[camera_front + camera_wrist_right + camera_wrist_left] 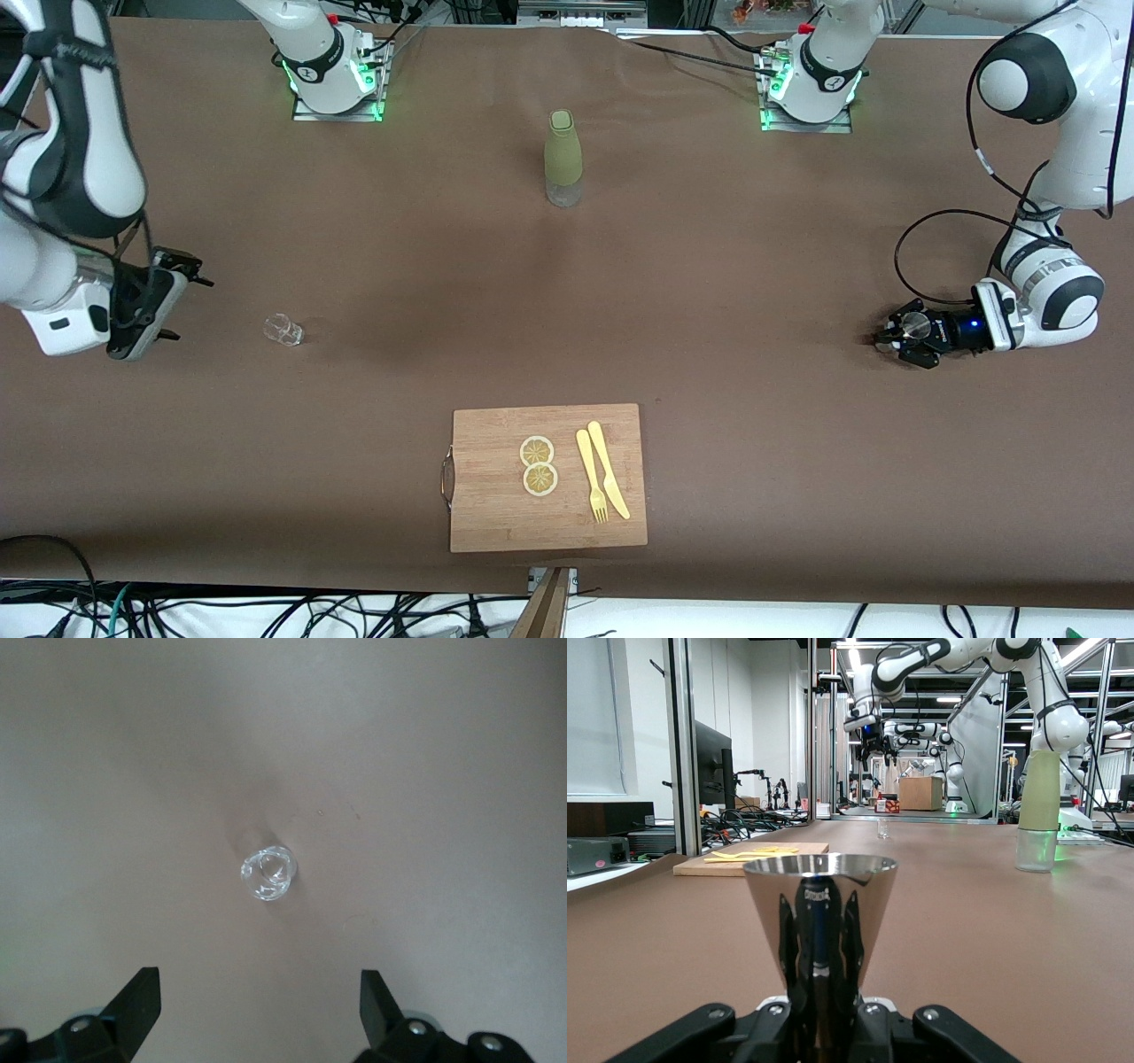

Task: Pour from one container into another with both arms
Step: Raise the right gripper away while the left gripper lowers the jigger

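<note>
Fingers, left: my left gripper [890,341] is low at the left arm's end of the bench [753,266], and its fingers are clamped on a shiny metal cone cup [819,904], the wide mouth pointing up.
Fingers, right: my right gripper [182,306] hangs over the right arm's end of the bench; its fingers [137,1001] stand wide apart and hold nothing.
Small glass: a clear small glass [283,329] stands upright on the bench just beside my right gripper, toward the middle.
Bottle: a bottle with olive-green sleeve and clear bottom [563,159] stands upright between the two arm bases, well apart from both grippers.
Cutting board: a wooden board [496,514] lies near the front edge, carrying two lemon slices [538,465], a yellow fork [591,478] and a yellow knife [609,470] side by side.
</note>
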